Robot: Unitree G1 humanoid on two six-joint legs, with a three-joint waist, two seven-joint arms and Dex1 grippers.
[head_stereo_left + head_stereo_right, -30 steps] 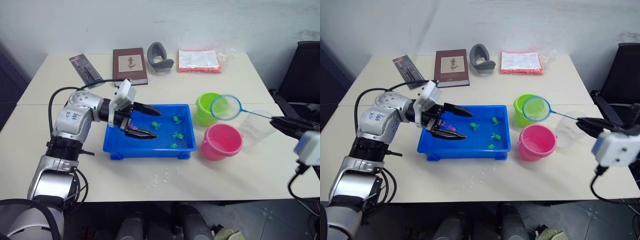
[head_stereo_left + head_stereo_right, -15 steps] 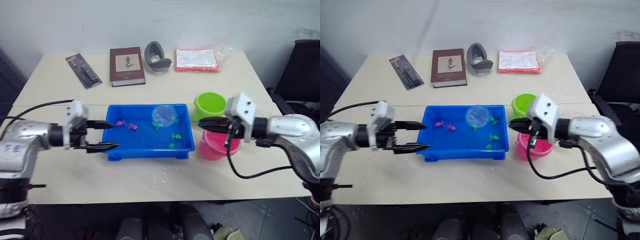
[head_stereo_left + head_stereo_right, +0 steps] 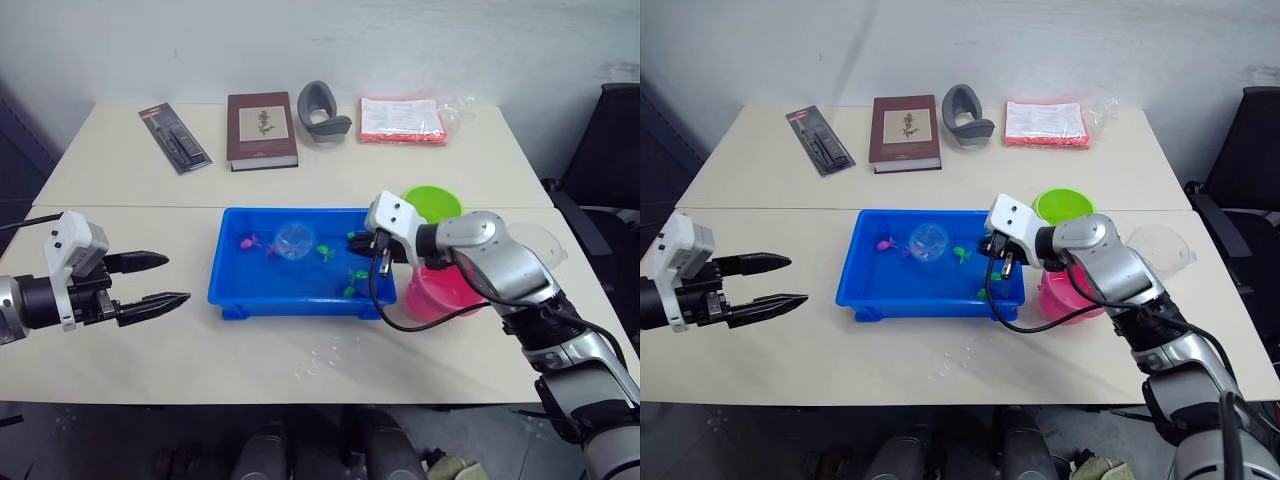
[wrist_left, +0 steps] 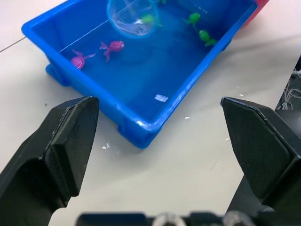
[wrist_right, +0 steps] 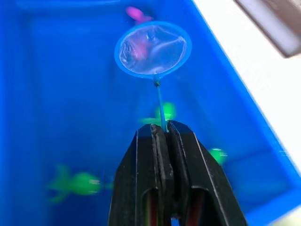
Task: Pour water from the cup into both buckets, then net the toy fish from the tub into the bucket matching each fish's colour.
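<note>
Netting fish, our right gripper (image 5: 162, 129) clenched on the net (image 5: 152, 49) over the tub (image 3: 228, 290) near 2 pink fish (image 4: 112, 46), left gripper (image 3: 160, 280) spread; next, we scoop

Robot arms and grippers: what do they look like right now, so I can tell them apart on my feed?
Both arms are silver-grey metal with black joints. Each wrist carries a white boxy camera housing. The left gripper has two long, pointed black fingers. The right gripper has the same two black fingers, ridged along their inner edges. A black cable loops under the right forearm, and another trails from the left wrist.
</note>
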